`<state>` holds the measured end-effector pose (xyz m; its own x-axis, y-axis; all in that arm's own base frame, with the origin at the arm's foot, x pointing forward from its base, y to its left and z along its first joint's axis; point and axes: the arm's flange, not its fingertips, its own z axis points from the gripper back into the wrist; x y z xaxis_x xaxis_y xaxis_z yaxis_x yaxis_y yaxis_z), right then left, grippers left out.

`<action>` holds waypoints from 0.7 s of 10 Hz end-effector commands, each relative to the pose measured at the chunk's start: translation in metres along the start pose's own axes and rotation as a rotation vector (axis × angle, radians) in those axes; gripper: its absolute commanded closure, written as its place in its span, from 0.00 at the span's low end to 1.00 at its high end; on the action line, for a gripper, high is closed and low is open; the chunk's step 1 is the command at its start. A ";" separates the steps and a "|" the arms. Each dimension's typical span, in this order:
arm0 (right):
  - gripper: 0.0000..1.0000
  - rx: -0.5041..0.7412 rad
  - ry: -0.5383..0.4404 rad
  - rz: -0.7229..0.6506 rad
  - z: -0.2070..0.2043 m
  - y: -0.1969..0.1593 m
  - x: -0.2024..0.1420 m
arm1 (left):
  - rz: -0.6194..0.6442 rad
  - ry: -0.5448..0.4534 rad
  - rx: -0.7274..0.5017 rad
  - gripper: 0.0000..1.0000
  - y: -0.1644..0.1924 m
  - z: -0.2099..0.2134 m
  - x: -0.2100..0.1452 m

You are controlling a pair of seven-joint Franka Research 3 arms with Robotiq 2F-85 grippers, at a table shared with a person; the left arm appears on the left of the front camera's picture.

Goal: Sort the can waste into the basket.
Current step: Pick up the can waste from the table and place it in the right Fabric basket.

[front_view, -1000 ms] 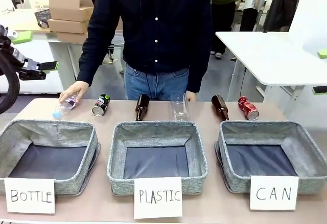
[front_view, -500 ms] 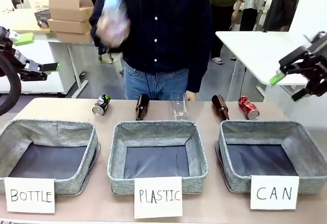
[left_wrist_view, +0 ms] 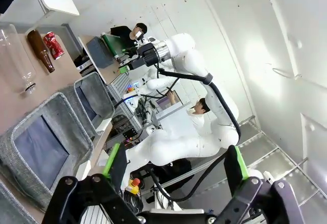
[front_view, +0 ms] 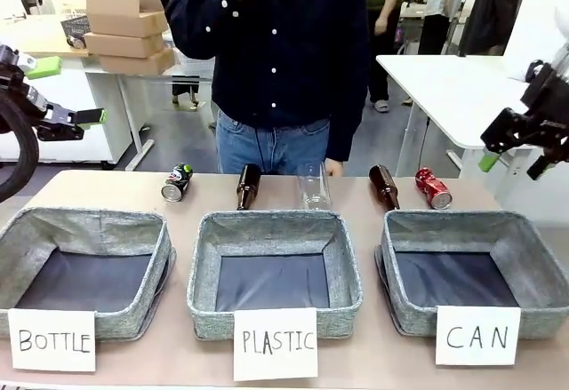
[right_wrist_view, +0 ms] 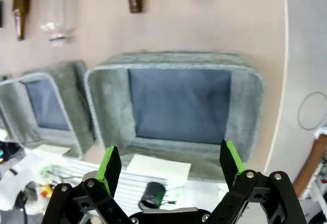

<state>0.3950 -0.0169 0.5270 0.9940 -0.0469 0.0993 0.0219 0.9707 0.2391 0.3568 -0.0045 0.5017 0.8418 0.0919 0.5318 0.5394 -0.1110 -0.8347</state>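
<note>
The red can (front_view: 433,187) lies on the table behind the grey basket (front_view: 388,257) carded CAN. A dark can (front_view: 176,182) lies behind the BOTTLE basket (front_view: 160,261). My right gripper (front_view: 516,148) hangs open and empty, high over the table's right edge. In its wrist view the right gripper (right_wrist_view: 169,164) looks down on the CAN basket (right_wrist_view: 173,59). My left gripper (front_view: 64,97) is open and empty at the far left, off the table. In the left wrist view the left gripper (left_wrist_view: 173,163) shows the red can (left_wrist_view: 52,44) far off.
Two brown bottles (front_view: 247,186) (front_view: 383,186) and a clear plastic bottle (front_view: 313,186) lie in the row between the cans. The PLASTIC basket (front_view: 200,266) stands in the middle. A person (front_view: 276,52) stands at the far edge with one hand raised.
The person lifted a clear plastic bottle from the table's left end and raised it out of view. My right arm came into view at the right and turned. The left arm held still.
</note>
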 end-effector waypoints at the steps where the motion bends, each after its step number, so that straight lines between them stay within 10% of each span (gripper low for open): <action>1: 0.00 -0.050 -0.001 0.009 -0.001 0.000 0.001 | -0.027 -0.009 -0.021 0.00 -0.002 -0.002 0.000; 4: 0.00 -0.180 -0.416 0.031 -0.063 -0.001 0.105 | -0.027 -0.009 -0.021 0.00 -0.002 -0.002 0.000; 7: 0.00 -0.148 -0.462 -0.108 -0.150 -0.032 0.174 | -0.027 -0.009 -0.021 0.00 -0.002 -0.002 0.000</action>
<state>0.5499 -0.0213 0.4137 0.8471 -0.1557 0.5082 0.1013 0.9859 0.1332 0.3571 -0.0041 0.5012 0.8416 0.0930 0.5320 0.5397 -0.1113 -0.8345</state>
